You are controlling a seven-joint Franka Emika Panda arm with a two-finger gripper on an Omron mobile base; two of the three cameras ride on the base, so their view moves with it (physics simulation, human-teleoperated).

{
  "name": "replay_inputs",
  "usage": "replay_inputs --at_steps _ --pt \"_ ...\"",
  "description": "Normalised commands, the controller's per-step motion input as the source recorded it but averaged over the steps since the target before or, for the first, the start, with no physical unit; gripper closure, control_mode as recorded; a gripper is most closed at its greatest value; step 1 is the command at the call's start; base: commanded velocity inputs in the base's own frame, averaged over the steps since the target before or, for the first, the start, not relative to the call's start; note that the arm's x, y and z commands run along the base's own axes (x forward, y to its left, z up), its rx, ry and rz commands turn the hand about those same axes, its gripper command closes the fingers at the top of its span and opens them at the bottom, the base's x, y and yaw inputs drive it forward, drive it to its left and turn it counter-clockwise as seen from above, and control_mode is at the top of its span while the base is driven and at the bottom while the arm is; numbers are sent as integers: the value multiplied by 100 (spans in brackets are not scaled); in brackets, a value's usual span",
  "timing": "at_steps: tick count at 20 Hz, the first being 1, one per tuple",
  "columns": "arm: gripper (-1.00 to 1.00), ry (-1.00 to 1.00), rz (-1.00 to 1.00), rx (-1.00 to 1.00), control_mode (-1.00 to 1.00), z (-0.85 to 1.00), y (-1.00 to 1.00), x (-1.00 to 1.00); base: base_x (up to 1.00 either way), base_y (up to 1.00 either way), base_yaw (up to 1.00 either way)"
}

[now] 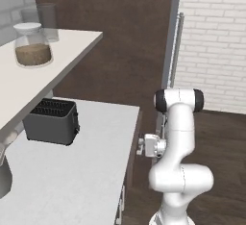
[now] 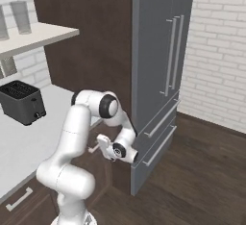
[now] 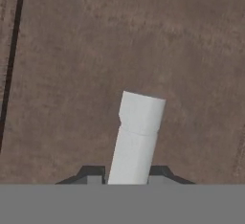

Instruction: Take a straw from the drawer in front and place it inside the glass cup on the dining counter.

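Facing dark brown wooden cabinetry below a white worktop, with a black slotted toaster toward 10 o'clock on it. Looking along the hand at the shallow dark brown wooden drawer, seemingly shut, with a pale grey cylindrical handle running from 6 o'clock up toward 12. Two-finger gripper closed almost fully, dark tips set against either side of that handle, gripping nothing else. Thin pale yellow-tan straw judged to lie inside, hidden behind the closed front. Best done by pulling straight back, square to the front, without twisting; holding the grip centred on the bar to prevent slipping; drawing slowly and far enough to expose the whole interior before letting go and reaching in.
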Motion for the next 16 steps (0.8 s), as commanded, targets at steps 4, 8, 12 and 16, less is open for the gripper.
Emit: replay_inputs --at_steps 4,8,12,16 --pt "100 0 -5 0 -100 0 -100 -34 0 0 0" --pt "100 0 -5 0 -100 0 -100 -25 0 0 0" --pt "100 3 -5 0 -100 0 -100 -17 0 0 0" --pt "100 7 -6 0 -100 0 -100 -13 0 0 0"
